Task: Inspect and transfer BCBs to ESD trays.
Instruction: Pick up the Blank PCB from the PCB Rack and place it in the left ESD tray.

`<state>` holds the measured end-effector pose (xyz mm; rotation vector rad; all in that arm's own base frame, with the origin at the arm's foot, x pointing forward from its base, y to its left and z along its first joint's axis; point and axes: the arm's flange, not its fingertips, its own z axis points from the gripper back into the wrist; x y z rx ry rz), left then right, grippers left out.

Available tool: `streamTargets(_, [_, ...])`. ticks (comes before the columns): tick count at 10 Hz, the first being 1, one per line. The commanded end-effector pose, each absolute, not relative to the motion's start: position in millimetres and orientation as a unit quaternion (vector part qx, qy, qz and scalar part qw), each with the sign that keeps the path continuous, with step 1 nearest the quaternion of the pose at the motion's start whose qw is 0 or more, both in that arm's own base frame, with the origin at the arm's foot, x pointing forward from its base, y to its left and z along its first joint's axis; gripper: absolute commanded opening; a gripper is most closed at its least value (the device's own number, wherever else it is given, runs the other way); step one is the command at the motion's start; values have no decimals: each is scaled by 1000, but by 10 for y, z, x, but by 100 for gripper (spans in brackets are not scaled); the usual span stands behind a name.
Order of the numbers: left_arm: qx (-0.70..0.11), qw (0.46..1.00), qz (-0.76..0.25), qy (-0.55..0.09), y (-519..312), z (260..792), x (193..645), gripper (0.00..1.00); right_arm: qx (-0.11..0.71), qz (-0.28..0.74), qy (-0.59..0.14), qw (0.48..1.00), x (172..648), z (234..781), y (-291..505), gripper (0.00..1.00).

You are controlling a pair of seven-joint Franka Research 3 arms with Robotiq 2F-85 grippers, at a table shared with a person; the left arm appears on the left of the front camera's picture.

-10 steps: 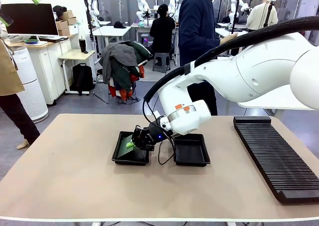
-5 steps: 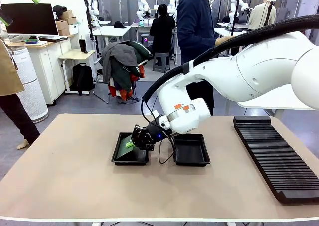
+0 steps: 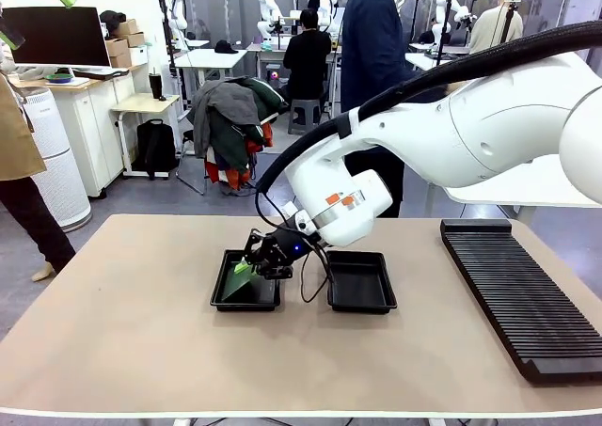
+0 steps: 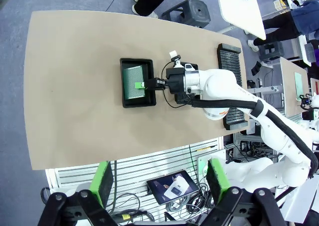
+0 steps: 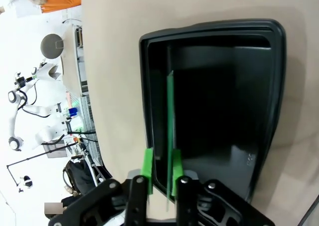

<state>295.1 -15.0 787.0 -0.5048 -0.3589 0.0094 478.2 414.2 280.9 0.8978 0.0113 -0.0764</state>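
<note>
Front, left wrist and right wrist views, read from the robot's left to its right.

(a) The left gripper is hanging high above the table, looking down on it. Its two green pads are standing spread wide apart, with nothing between them.

(b) The left-hand ESD tray is sitting near the table's middle. It is holding the BCB. From above, the board is covering most of the tray floor. In the front view, its end by the right gripper is appearing raised.

(c) The right gripper is reaching across from the right and is poised over the near-middle rim of that tray. Its fingers are standing a little apart. The board, seen edge-on in the right wrist view, is running out between them, lying close against one pad. A dark gap is separating it from the other, so the pads are not pinching it.

(d) The second ESD tray is sitting just beside the first, partly beneath the white arm.

(e) A long black ribbed rack is lying near the table's right edge, well apart from both trays.
</note>
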Motion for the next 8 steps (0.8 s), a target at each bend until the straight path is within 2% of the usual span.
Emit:
streamTargets(1, [-250, 952, 6, -178, -143, 7854, 2950, 100, 389, -43, 8, 920, 4821, 2943, 4221, 34])
streamTargets(4, [-250, 952, 6, -178, -143, 7854, 2950, 100, 328, -32, 7, 944, 4852, 3104, 4273, 47])
streamTargets(8, [-250, 952, 6, -178, -143, 7854, 2950, 100, 224, -32, -6, 974, 4804, 3420, 4291, 70])
